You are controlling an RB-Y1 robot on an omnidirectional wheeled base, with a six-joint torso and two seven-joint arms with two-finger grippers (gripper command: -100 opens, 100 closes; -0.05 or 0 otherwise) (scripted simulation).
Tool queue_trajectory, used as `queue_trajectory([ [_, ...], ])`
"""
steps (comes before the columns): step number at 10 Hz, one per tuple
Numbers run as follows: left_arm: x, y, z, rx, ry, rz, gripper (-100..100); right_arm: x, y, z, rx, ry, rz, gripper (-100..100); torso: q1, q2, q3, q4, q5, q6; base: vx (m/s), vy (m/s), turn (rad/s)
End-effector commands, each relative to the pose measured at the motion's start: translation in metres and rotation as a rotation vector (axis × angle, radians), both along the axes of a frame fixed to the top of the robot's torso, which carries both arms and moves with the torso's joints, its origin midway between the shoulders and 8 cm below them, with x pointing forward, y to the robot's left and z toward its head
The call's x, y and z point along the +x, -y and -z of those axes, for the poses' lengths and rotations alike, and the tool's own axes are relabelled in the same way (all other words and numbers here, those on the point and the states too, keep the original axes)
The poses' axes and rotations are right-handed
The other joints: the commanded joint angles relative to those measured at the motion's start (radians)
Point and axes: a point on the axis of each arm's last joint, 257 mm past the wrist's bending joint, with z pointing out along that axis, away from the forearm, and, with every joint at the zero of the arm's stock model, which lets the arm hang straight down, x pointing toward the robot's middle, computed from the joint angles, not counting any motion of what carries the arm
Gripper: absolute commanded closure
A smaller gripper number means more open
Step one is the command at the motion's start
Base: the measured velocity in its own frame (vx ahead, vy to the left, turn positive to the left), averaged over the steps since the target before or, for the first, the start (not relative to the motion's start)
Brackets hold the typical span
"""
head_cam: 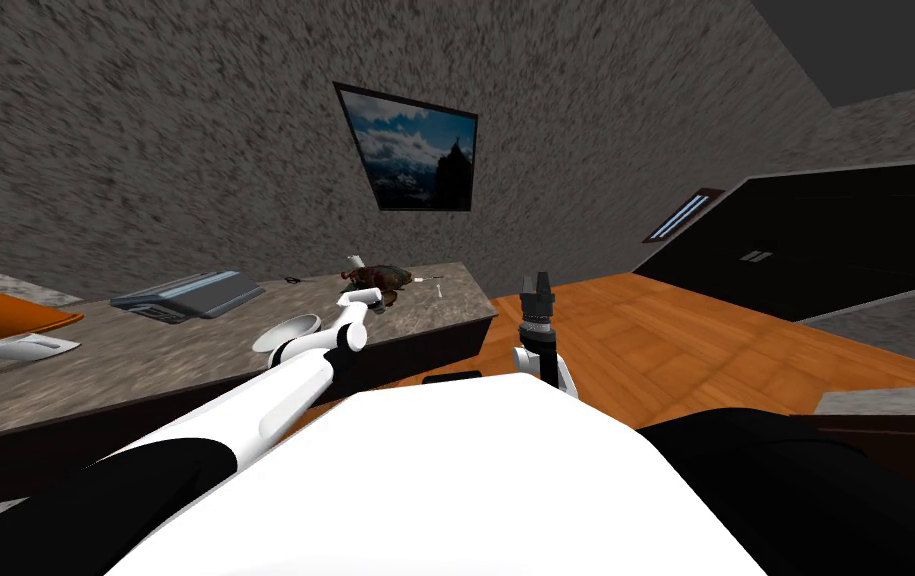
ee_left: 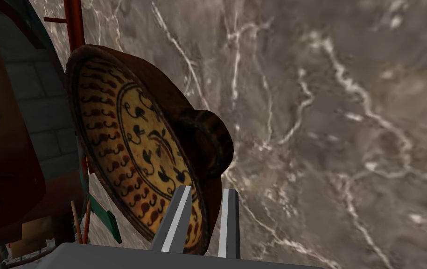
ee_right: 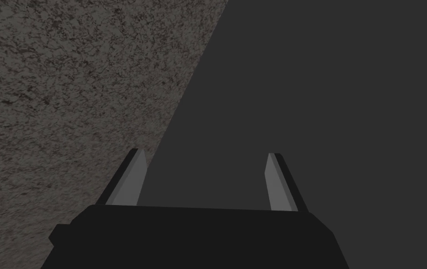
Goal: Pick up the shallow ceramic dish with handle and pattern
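The left gripper [ee_left: 207, 189] is clenched on the rim of the shallow patterned dish [ee_left: 133, 140], one blade on its yellow painted face and the other behind its brown edge. The dish is tilted up on edge over the marbled countertop [ee_left: 324, 116], about eleven o'clock from my chest in the head view, its loop handle [ee_left: 207, 140] on the side away from a red and teal object [ee_left: 16, 154] just beside it. The right gripper [ee_right: 203, 159] stands raised at about twelve o'clock, fingers [ee_right: 130, 184] spread wide, holding nothing.
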Motion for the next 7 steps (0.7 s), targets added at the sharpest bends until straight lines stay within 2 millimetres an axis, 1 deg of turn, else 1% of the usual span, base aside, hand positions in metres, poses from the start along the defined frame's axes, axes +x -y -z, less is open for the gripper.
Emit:
queue_trajectory([
  [1, 0.004, 0.009, -0.003, 0.002, -0.002, 0.045, 100, 0.0, 0.0, 0.0, 0.0, 0.0, 0.0, 0, 0.0, 0.0, 0.0, 0.0, 0.0, 0.0, 0.104, -0.132, 0.426],
  [2, 0.006, 0.014, -0.004, 0.002, -0.002, 0.071, 100, 0.0, 0.0, 0.0, 0.0, 0.0, 0.0, 0, -0.004, -0.003, -0.001, 0.0, -0.001, 0.0, 0.109, -0.122, 0.363],
  [7, 0.019, 0.043, -0.013, 0.002, -0.001, 0.205, 100, 0.0, 0.0, 0.0, 0.0, 0.0, 0.0, 0, -0.005, -0.003, -0.001, 0.001, -0.002, 0.002, 0.073, -0.12, 0.257],
])
